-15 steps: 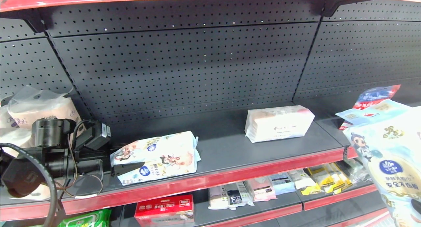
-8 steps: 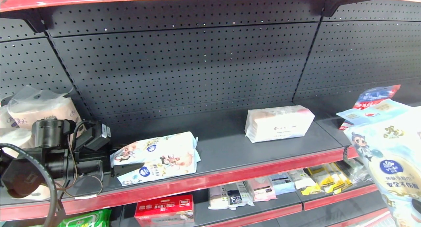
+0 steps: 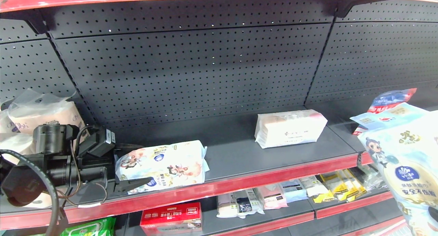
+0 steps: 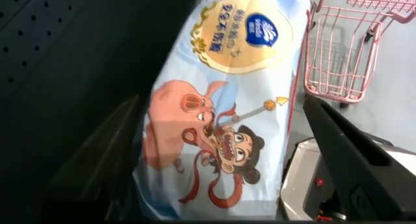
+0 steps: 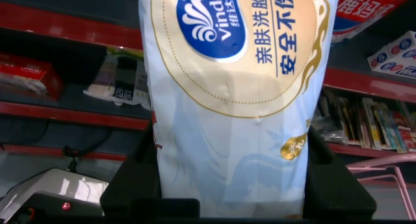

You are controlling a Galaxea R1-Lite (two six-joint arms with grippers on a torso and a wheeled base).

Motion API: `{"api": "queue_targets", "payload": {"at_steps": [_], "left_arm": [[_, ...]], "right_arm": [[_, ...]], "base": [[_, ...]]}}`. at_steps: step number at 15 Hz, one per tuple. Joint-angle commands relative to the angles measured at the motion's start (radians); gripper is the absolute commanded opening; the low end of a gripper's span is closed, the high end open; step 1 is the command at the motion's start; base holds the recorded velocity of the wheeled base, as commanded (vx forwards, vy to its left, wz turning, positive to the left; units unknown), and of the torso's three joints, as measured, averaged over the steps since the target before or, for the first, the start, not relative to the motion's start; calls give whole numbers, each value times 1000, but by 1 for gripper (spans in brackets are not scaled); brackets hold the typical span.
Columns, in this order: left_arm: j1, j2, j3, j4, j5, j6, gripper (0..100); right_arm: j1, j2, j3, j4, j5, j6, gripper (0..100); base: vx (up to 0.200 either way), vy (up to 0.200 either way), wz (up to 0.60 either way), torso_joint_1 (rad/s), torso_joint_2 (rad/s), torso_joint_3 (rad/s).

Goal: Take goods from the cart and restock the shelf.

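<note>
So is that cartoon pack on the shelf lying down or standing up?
Lying down: the cartoon pack rests on its broad side on the shelf, print facing up.

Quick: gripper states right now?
Left gripper: open, straddling the cartoon tissue pack on the shelf.
Right gripper: shut on the blue tissue bag.

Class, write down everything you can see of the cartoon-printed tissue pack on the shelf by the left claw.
The cartoon-printed tissue pack is a soft bundle in glossy plastic wrap, pale blue and white, with cartoon figures and a round blue logo. It lies flat on the dark shelf near its red front edge. The left claw is open, a finger either side of one end.
</note>
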Motion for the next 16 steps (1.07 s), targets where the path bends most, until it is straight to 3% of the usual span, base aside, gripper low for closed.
{"api": "queue_targets", "payload": {"at_steps": [1,4,13,16], "left_arm": [[2,-12,-20,-1,1,-14,100],[3,-60,-16,7,4,-60,100],[6,-161,-40,56,-2,-65,100],[16,-212,-60,53,8,-108,100]], "right_arm": [[0,1,0,0,1,0,0],[0,7,2,0,1,0,0],[0,4,25,-2,2,0,0],[1,7,23,-5,4,0,0]], "base": [[0,0,0,0,0,0],[0,0,0,0,0,0],[0,0,0,0,0,0],[0,0,0,0,0,0]]}}
